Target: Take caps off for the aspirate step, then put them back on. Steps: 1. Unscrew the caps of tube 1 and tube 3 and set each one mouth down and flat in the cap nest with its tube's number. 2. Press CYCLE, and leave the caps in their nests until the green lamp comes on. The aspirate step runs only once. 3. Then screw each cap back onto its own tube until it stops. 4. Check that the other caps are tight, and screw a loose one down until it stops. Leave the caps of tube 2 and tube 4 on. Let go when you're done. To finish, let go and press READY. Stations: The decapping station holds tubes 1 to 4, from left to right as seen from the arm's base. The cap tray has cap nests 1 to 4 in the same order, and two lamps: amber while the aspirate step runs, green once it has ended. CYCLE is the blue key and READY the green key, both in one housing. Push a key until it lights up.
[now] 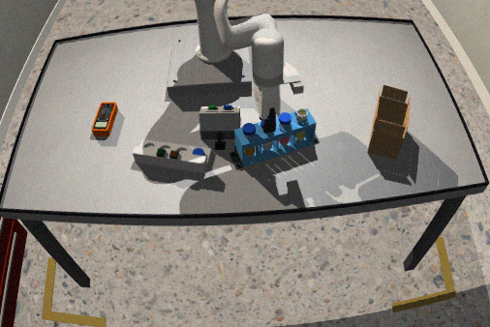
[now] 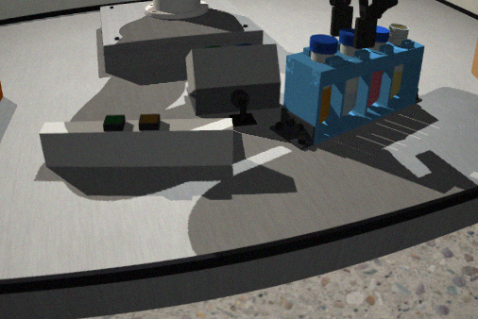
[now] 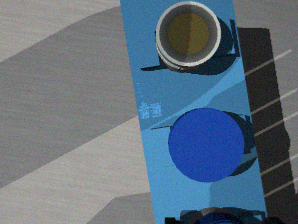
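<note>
The blue decapping station (image 1: 276,137) holds four tubes. Tube 1 (image 1: 302,115) at the right end is uncapped; its open mouth shows in the wrist view (image 3: 187,32). Its blue cap (image 1: 198,152) lies in the right-hand nest of the grey cap tray (image 1: 171,158). Tube 2's cap (image 3: 206,145), tube 3's cap (image 2: 348,36) and tube 4's cap (image 2: 323,43) sit on their tubes. My gripper (image 2: 351,27) points straight down over tube 3. Its fingers stand on either side of that cap, slightly apart from it, so it is open.
The grey key housing (image 1: 219,122) with the green key (image 1: 211,106) and the blue key (image 1: 228,106) stands just behind the tray. The tray's two lamps (image 2: 131,122) look dark. An orange multimeter (image 1: 105,118) lies far left. A cardboard box (image 1: 389,128) stands at the right.
</note>
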Tool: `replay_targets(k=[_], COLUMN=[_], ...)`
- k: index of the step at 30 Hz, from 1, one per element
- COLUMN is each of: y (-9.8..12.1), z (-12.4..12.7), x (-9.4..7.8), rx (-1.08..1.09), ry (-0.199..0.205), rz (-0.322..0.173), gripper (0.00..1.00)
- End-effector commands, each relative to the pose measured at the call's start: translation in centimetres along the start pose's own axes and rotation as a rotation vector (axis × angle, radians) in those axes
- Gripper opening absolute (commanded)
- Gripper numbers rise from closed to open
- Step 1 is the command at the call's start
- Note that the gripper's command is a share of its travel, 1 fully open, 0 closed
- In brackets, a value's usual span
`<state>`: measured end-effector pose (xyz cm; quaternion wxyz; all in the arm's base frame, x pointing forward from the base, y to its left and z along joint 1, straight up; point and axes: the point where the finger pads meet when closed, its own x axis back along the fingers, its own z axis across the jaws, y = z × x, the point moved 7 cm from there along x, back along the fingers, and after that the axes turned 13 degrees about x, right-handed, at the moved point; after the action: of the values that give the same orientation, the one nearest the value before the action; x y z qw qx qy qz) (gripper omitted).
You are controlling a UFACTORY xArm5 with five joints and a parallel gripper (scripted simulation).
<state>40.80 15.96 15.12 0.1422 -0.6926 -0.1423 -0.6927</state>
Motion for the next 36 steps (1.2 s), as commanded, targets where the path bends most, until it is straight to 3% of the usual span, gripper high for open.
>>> replay_targets(k=[1,9,10,18,19,33,36], y=[0.00,0.00,0.00,0.00,0.00,0.00,0.00], z=[0.12,0.12,0.12,0.12,0.12,0.13,0.12], x=[0.16,0.16,0.16,0.16,0.16,0.16,0.17], rx=[-0.279,-0.524,-0.628,-0.633,-0.633,-0.632,-0.483], ry=[0.005,0.004,0.004,0.004,0.004,0.005,0.005], rz=[0.001,0.001,0.001,0.001,0.001,0.001,0.001], gripper=[0.46,0.46,0.46,0.46,0.00,0.00,0.00])
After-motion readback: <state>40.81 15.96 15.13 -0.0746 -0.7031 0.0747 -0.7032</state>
